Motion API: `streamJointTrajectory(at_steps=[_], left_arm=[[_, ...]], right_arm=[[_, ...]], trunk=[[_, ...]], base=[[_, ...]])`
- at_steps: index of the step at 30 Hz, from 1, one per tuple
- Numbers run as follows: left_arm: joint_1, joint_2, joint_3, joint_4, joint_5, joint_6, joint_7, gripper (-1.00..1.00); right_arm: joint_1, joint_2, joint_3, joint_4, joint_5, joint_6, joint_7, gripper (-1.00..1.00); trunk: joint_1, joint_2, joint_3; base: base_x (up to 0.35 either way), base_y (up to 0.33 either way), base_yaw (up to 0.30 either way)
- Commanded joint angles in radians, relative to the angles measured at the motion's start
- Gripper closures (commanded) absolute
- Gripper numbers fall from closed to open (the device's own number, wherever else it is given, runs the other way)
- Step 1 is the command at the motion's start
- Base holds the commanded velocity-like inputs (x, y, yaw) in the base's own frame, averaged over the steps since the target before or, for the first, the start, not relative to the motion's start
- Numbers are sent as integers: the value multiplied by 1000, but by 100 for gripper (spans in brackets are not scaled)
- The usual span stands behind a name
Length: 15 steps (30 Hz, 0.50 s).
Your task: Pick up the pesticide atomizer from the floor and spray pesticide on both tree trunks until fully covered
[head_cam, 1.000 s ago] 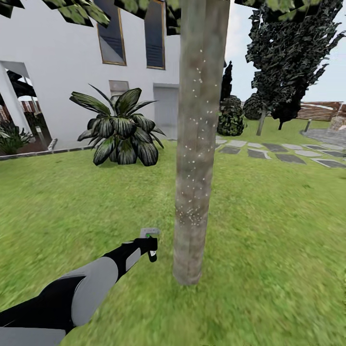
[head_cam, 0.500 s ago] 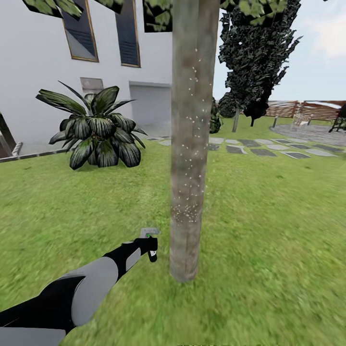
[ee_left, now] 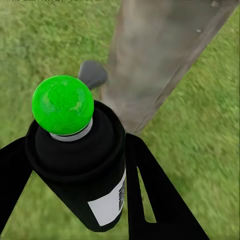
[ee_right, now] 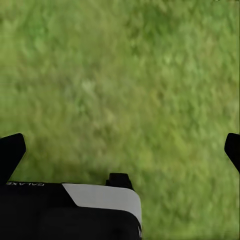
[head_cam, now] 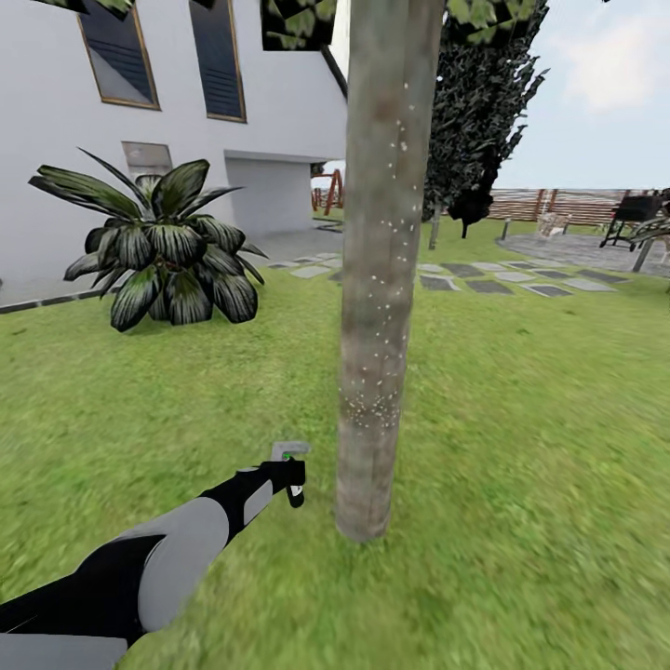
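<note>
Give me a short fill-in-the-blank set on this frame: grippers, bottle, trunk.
1. The left gripper is shut on the black ____, which has a green ball on top.
2. The white specks of pesticide sit on the tree ____.
3. The right gripper is open over bare ____.
4. In the head view, the broad-leaved plant stands to the ____ of the trunk.

Missing words: atomizer; trunk; grass; left
</note>
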Motion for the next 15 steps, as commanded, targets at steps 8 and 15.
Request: streamJointTrajectory(at_steps=[8, 15], left_arm=[[0, 0, 9, -1, -10, 5, -4, 100], [0, 0, 9, -1, -10, 5, -4, 100]], right_arm=[[-2, 1, 8, 5, 3, -5, -7, -100], [-2, 1, 8, 5, 3, -5, -7, -100]], trunk=[[1, -1, -2], [1, -1, -2]], base=[[214, 337, -181], [162, 343, -292]])
